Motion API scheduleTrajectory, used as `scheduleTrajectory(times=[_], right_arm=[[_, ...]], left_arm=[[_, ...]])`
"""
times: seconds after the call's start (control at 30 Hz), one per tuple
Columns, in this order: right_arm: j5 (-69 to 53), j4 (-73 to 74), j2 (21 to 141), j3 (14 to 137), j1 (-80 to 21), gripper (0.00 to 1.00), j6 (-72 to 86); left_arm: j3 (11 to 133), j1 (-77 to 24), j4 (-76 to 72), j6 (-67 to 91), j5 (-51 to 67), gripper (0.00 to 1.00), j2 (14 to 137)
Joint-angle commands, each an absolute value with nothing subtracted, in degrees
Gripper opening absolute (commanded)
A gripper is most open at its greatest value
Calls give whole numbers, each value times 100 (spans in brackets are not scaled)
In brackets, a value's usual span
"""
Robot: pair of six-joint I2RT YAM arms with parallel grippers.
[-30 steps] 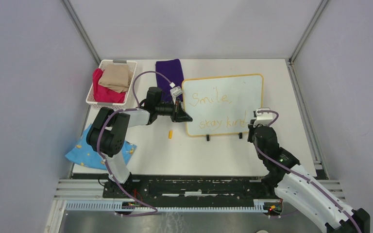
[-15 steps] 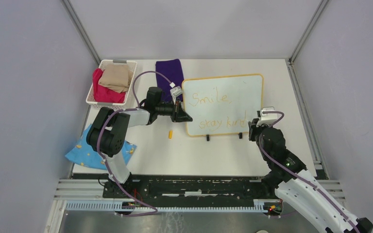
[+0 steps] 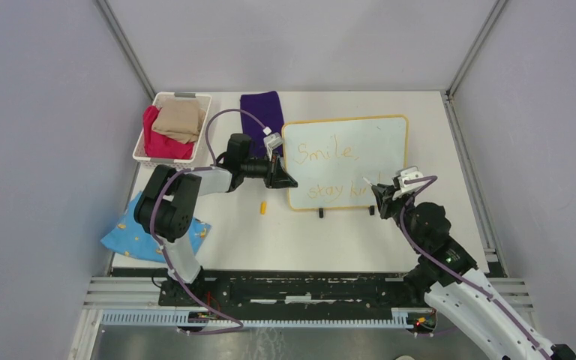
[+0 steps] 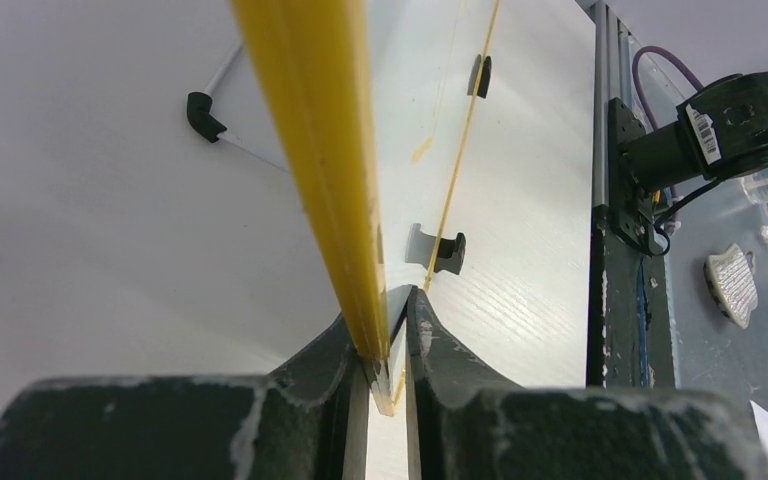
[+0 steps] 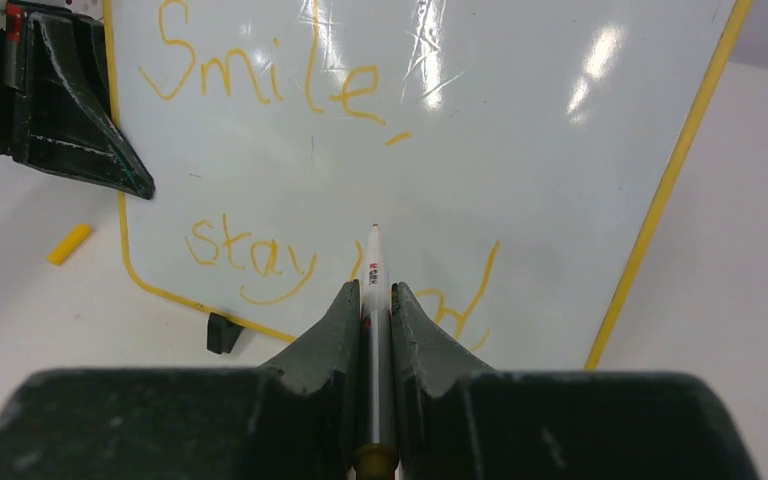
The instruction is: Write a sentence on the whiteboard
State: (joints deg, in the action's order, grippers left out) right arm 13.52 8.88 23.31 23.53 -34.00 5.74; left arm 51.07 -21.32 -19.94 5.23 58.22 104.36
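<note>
One whiteboard [image 3: 379, 142] stands on its two black feet [image 3: 320, 213] near the middle of the table [image 3: 435, 150]. It carries the sentence [image 5: 250, 80] in two orange lines, "Smile," above "stay kind" (the last word is partly hidden behind the marker in the right wrist view). Two grippers are engaged. The left gripper [image 4: 390, 310] is pinched nearly closed on the board's yellow left edge. The right gripper [image 5: 373, 295], by the lower right corner, is clamped narrowly around one marker [image 5: 375, 262], whose tip is aimed at the second line. One small yellow piece [image 3: 263, 208] lies near the board's lower left corner. One white basket [image 3: 144, 154] holds two cloths. One purple cloth [image 3: 262, 111] and one blue cloth [image 3: 124, 232] lie well apart.
</note>
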Motion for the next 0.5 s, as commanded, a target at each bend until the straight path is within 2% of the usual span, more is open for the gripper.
scheduleTrajectory(times=[0.0,0.17,0.33,0.47], right_arm=[[1326,109,2513,2492,-3463,0,323],[2158,61,2995,2637,-3880,0,101],[3223,-203,3477,2647,-4749,0,46],[3532,-432,3524,2436,-4886,0,197]], left_arm=[[4869,-2376,-993,-290,4438,2,10967],[4896,-2379,-976,-298,4437,2,10978],[4898,-2378,-958,-303,4438,2,10980],[4878,-2376,-949,-309,4421,2,10961]])
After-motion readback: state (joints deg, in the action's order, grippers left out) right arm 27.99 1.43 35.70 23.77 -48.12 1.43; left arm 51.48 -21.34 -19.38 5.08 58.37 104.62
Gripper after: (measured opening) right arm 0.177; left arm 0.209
